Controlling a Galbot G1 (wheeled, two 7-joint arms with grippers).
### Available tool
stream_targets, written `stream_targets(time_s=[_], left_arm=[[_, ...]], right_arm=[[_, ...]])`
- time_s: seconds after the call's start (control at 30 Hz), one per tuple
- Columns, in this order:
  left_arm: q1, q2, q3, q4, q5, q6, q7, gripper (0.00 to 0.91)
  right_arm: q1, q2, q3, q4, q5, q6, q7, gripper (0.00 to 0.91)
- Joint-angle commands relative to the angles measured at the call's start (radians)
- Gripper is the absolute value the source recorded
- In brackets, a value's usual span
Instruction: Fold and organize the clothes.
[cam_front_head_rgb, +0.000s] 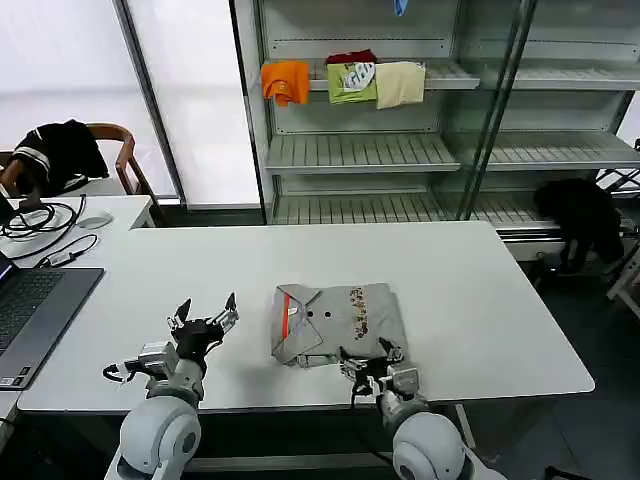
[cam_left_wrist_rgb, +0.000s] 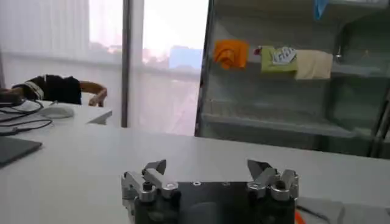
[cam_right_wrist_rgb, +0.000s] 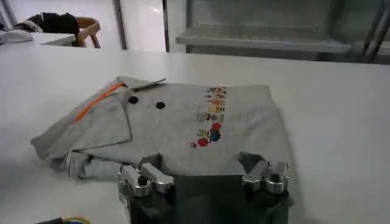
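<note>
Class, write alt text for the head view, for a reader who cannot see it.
A folded light grey T-shirt lies on a white table, collar toward the robot's left. The open right gripper sits at its near edge; the open left gripper hovers beside it, apart. Behind, a shelf holds orange, green and cream folded garments.

No words, brands or numbers can be read; the light grey T-shirt (cam_front_head_rgb: 336, 322) bears a small multicoloured chest print (cam_right_wrist_rgb: 210, 115), too fine to make out; the green garment (cam_front_head_rgb: 353, 82) on the shelf likewise carries an illegible white mark.
</note>
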Motion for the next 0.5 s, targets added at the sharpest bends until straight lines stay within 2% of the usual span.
stream_targets(time_s=[0.03,0.1,0.17,0.2,0.33,0.4,0.5], left_arm=[[0.003,0.000,-0.001,-0.001,-0.001,0.000,-0.001,0.907],[0.006,-0.002,0.000,-0.004,0.000,0.002,-0.002,0.907],[0.009,-0.003,-0.001,-0.005,0.000,0.003,-0.003,0.907],[0.010,-0.004,-0.002,-0.006,0.000,0.003,-0.003,0.907],[0.015,-0.007,-0.009,-0.008,0.001,0.003,-0.003,0.907],[0.024,-0.011,-0.015,-0.012,0.003,0.003,-0.002,0.907],[0.042,-0.013,-0.023,-0.016,0.009,0.003,-0.001,0.907]], right_arm=[[-0.009,-0.045,0.014,0.062,0.041,0.000,0.010,0.907],[0.020,-0.054,0.035,0.072,0.094,-0.002,0.022,0.907],[0.077,-0.075,0.049,0.077,0.196,-0.002,0.051,0.907],[0.092,-0.074,0.058,0.073,0.204,-0.002,0.044,0.907],[0.147,-0.043,0.031,0.028,0.191,0.001,0.002,0.907],[0.185,0.032,0.012,-0.032,0.118,0.002,-0.050,0.907],[0.232,0.089,-0.036,-0.082,0.100,0.001,-0.063,0.907]])
